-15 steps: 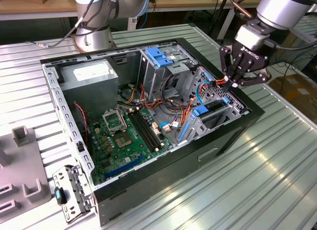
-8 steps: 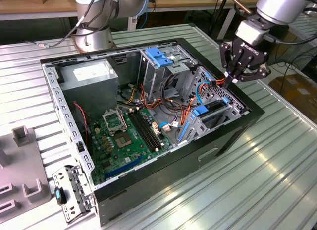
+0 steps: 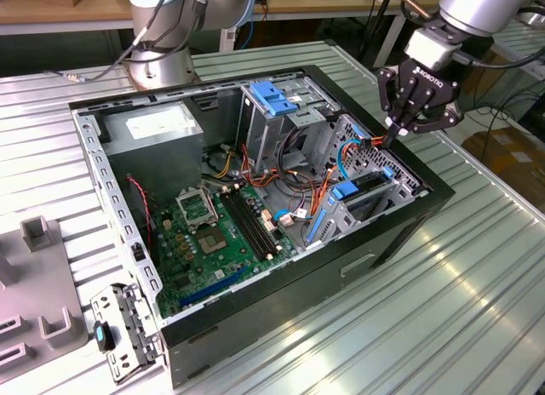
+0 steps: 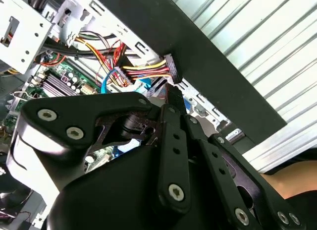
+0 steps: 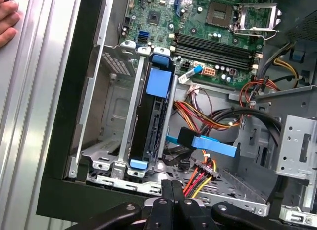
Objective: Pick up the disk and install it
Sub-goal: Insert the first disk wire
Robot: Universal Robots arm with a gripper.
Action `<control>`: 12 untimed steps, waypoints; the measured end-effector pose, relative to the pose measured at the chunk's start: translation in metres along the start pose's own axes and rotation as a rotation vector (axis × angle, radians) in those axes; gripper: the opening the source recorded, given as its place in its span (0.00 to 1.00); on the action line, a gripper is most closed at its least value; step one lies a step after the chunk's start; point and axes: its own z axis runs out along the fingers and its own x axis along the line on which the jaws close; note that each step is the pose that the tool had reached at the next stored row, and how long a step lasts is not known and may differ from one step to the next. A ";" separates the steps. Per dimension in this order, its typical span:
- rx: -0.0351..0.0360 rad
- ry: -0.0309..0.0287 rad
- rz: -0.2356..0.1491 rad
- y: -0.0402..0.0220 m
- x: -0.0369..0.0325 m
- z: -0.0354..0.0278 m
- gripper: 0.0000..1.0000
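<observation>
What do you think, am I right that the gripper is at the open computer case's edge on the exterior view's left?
No: the gripper is at the open computer case's edge on the exterior view's right, as that view shows.

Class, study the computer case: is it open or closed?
Open. In the exterior view the computer case has no cover over its upper side, leaving the circuit board and cables exposed.

A ribbed metal tabletop (image 3: 477, 310) lies before a wooden workbench (image 3: 43, 12).
</observation>
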 end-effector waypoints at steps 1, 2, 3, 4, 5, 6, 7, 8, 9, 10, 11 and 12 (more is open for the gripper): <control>-0.0005 0.0008 -0.030 0.0000 0.0000 0.0000 0.12; -0.0011 0.0018 -0.066 -0.0001 -0.0001 0.0000 0.12; -0.0017 0.0026 -0.097 -0.0001 -0.0001 0.0000 0.12; -0.0021 0.0031 -0.118 -0.0001 -0.0001 0.0000 0.12; -0.0024 0.0036 -0.135 -0.0002 -0.0001 -0.0001 0.12; -0.0027 0.0042 -0.154 -0.0007 0.0000 -0.0001 0.12; -0.0028 0.0044 -0.162 -0.0014 -0.0001 -0.0002 0.12; -0.0029 0.0043 -0.171 -0.0031 -0.0005 -0.0001 0.19; -0.0031 0.0046 -0.175 -0.0042 -0.0007 -0.0001 0.19; -0.0032 0.0049 -0.181 -0.0053 -0.0011 -0.0002 0.19; -0.0033 0.0049 -0.187 -0.0061 -0.0015 -0.0002 0.25; -0.0034 0.0050 -0.193 -0.0066 -0.0017 -0.0002 0.25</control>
